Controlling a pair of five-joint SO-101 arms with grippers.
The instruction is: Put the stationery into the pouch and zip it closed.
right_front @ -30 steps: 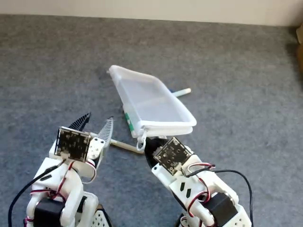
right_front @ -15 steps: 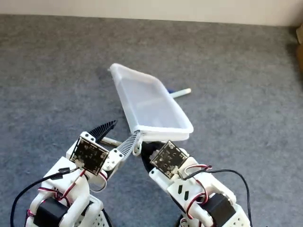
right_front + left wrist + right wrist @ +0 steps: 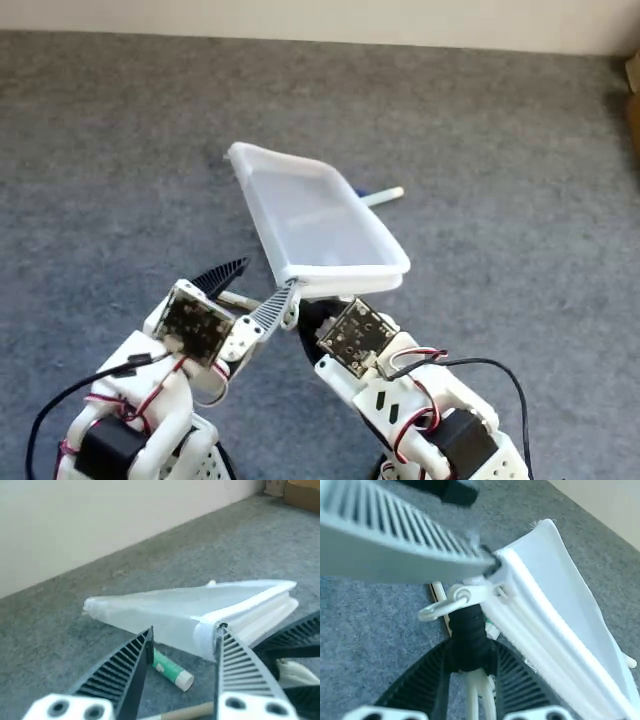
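Grey carpet (image 3: pixel 500 150); pouch (image 3: pixel 320 225) partly covers pen (image 3: pixel 385 194), green-capped stick (image 3: pixel 172 669) beside.

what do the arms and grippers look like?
White shells on left arm and right arm, black servos, red, white and black cables. A bare circuit board sits on each wrist. Black ribbed fingers on left gripper and right gripper.

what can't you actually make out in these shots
Pen, high view: the pouch hides all but one end.
Pencil, high view: partly covered by the left tool.
Pouch contents, every view: the cloudy wall blurs whatever is inside.
Dark thing by the zip pull, right wrist view: too close to identify.
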